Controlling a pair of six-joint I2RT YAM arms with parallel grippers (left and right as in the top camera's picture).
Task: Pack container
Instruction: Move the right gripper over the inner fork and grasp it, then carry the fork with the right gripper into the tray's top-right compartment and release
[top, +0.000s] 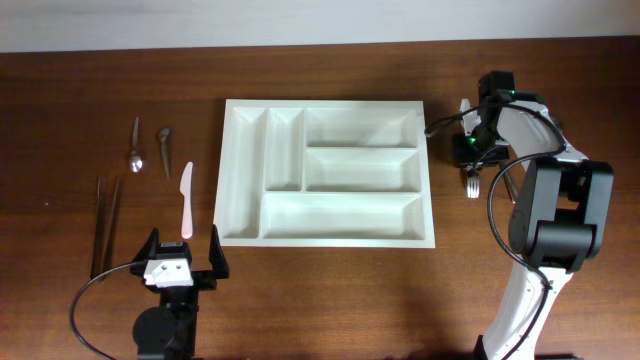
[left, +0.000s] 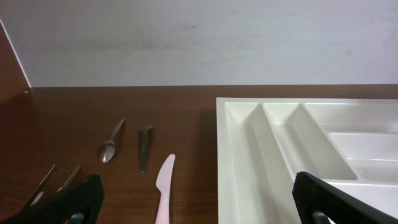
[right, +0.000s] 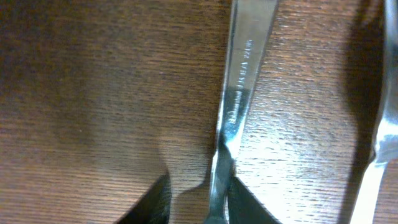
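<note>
The container (top: 228, 170) is a white five-compartment tray at the table's middle, all compartments bare; its left end (left: 249, 143) shows in the left wrist view. My right gripper (top: 470, 152) is down at the table just right of the tray. Its jaws (right: 199, 186) are narrowed round the handle of a steel fork (right: 239, 74), whose tines (top: 472, 184) point toward the front. One finger touches the handle, and a small gap shows at the other. My left gripper (top: 183, 262) rests open at the front left, nothing between its fingers (left: 87, 196).
Left of the tray lie a pink knife (top: 186, 200), a steel spoon (top: 135, 152), a short grey utensil (top: 164, 150) and dark chopsticks (top: 105, 225). A second steel utensil (right: 385, 124) lies beside the fork. The right arm's base stands at the front right.
</note>
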